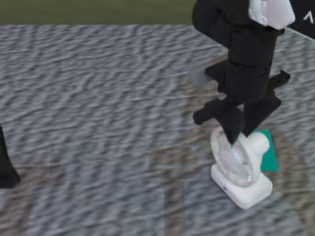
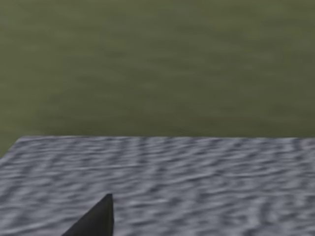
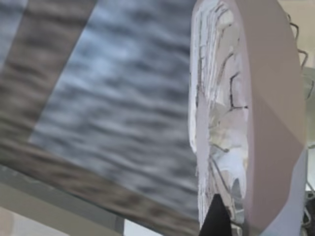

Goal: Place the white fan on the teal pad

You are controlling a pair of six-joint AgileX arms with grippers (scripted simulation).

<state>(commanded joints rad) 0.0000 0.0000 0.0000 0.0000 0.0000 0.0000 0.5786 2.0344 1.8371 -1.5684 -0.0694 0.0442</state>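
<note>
Fingers (image 1: 235, 125) of the right gripper (image 1: 242, 132) straddle the top rim of the white fan (image 1: 239, 169), one on each side of the round head, clamped on it from above. Fan stands upright on the right side of the grey table (image 1: 98, 123), base on the surface, head facing toward the top view's lower left. Teal pad (image 1: 268, 157) lies flat just behind the fan; most of it is hidden by the fan and only a corner strip shows at the fan's right, so the fan seems to overlap the pad's edge, but I cannot tell how much of the base sits on it. Right wrist view shows the fan head (image 3: 236, 123) close up, edge-on, with a dark fingertip (image 3: 215, 219) against it. Left gripper (image 1: 7, 172) is parked at the table's left edge; one dark fingertip (image 2: 96, 221) shows in the left wrist view, finger state cannot be told.
</note>
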